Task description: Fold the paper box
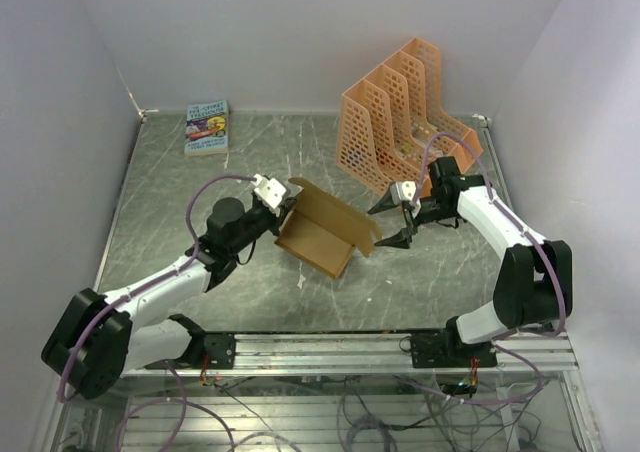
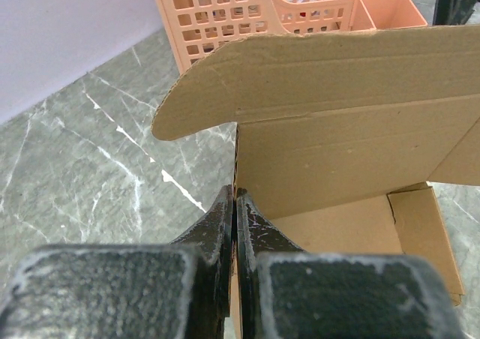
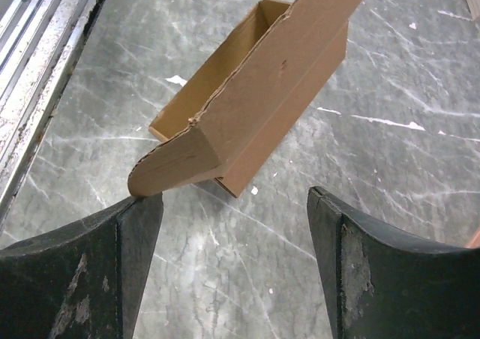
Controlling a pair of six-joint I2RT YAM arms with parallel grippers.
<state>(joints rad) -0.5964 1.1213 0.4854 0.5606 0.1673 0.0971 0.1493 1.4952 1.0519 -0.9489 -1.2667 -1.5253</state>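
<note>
Left gripper point(image 2: 235, 204) pinched shut on the paper box point(image 1: 318, 240) end wall, mid-desk point(image 1: 200, 172). Right gripper point(image 3: 236, 204) wide open, empty, just right of the raised lid flap point(image 3: 262, 91), apparently brushing it. Box's long axis runs far-left to near-right.

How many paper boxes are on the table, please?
1. The paper box sits mid-table, its wall pinched by the left gripper. No other shows.
</note>
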